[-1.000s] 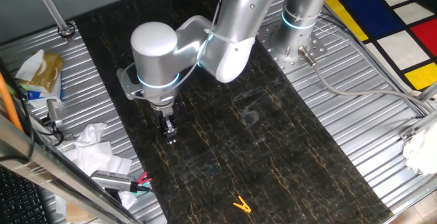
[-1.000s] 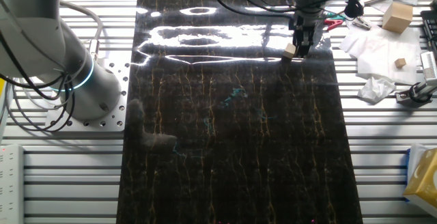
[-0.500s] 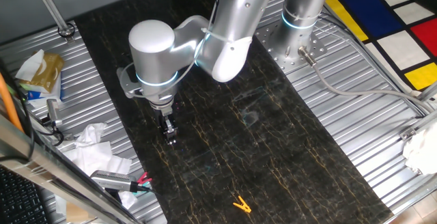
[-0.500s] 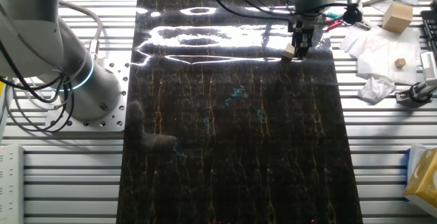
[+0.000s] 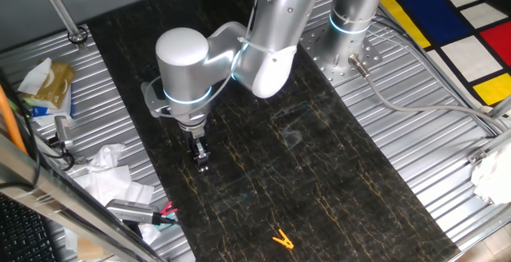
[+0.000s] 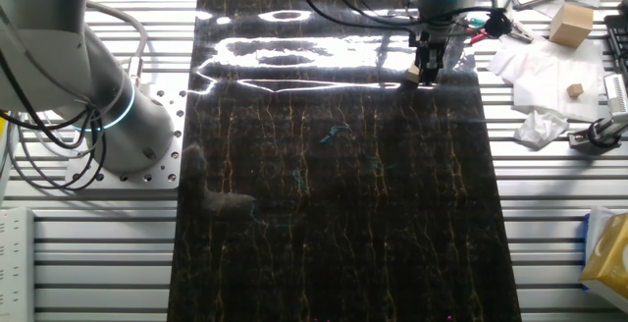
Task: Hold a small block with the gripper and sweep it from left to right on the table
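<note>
Tool (image 6: 424, 71) clamped on small block (image 6: 415, 75), block low at desk (image 6: 334, 214) surface nr edge by tissue clutter. Vs 1 s ago: tool + block shifted slightly, well under one tool-width. Judgement: sweep just started, most of the desk crossing left.

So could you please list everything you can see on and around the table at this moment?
table: one, black with gold veins, framed by ribbed grey metal.
small block: one, pale tan, at the tool tip near the table's edge.
yellow clip: one, lying on the table apart from the arm.
crumpled white paper: a pile on the grey frame beside the table.
loose wooden blocks: several, tan, on the frame past the paper.
coloured panel floor: red, yellow, blue and white, beyond the frame.
second arm's base: one, silver with a light-blue ring, on the frame.
tool: one, black, on the silver arm, closed on the small block.
</note>
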Robot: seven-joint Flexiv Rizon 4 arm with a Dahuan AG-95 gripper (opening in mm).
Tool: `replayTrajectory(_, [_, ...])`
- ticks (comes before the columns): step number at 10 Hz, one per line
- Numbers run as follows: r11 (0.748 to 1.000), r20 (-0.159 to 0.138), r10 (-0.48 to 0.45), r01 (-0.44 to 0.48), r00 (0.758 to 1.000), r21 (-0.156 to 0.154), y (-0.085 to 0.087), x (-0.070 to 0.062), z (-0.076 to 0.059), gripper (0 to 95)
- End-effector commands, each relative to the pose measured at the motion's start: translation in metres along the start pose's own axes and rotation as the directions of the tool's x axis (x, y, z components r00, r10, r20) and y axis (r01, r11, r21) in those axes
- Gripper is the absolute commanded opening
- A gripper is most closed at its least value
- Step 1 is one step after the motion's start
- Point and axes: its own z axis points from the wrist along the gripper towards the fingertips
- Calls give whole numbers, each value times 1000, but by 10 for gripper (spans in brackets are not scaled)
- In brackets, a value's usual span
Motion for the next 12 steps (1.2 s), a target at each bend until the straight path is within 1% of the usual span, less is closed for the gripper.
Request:
replayTrajectory(1, [1000, -1, 3, -3, 1000, -14, 1, 1, -1, 570])
replayTrajectory(4, [1000, -3, 12, -13, 1000, -23, 6, -1, 0, 570])
replayTrajectory(8, [999, -1, 21, -21, 1000, -24, 15, -2, 4, 570])
replayTrajectory(11, [999, -1, 25, -26, 1000, -24, 18, -3, 4, 570])
replayTrajectory(12, [999, -2, 33, -33, 999, -29, 19, -4, 5, 570])
